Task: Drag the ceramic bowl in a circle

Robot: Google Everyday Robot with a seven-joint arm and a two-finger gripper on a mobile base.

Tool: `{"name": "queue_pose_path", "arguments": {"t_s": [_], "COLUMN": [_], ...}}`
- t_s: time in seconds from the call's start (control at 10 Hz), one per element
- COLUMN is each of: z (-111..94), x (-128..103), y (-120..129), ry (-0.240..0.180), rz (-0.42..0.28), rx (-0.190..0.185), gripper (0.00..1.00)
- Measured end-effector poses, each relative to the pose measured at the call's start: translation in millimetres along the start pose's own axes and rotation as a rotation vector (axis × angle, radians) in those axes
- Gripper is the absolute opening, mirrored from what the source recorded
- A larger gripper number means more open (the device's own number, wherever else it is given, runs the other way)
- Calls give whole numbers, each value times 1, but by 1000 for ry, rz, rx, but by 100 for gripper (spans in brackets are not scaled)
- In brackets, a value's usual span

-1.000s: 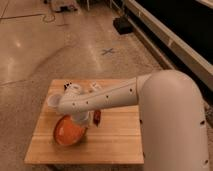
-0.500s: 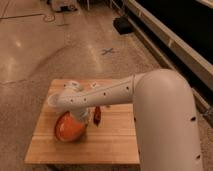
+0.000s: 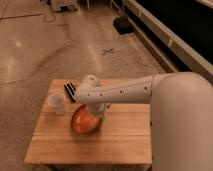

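The orange-red ceramic bowl is held tilted over the wooden table, left of the middle. My white arm reaches in from the right, with its wrist above the bowl. The gripper hangs down at the bowl's upper right rim and is mostly hidden by the wrist and the bowl. It holds the rim.
A small translucent white cup stands just left of the bowl, close to it. A dark flat object lies at the table's far left behind the wrist. The floor around has a blue X mark and a dark box.
The bowl and the wrist have moved to the right and a little farther back over the table.
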Motion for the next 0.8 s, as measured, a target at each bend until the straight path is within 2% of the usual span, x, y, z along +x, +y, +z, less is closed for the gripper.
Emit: {"name": "queue_pose_path", "arguments": {"t_s": [0.4, 0.8], "z": [-8, -5], "x": [12, 0], "y": [37, 71], "ry": [19, 8], "rz": [84, 126], "rx": [-40, -72], "gripper": [6, 6]}}
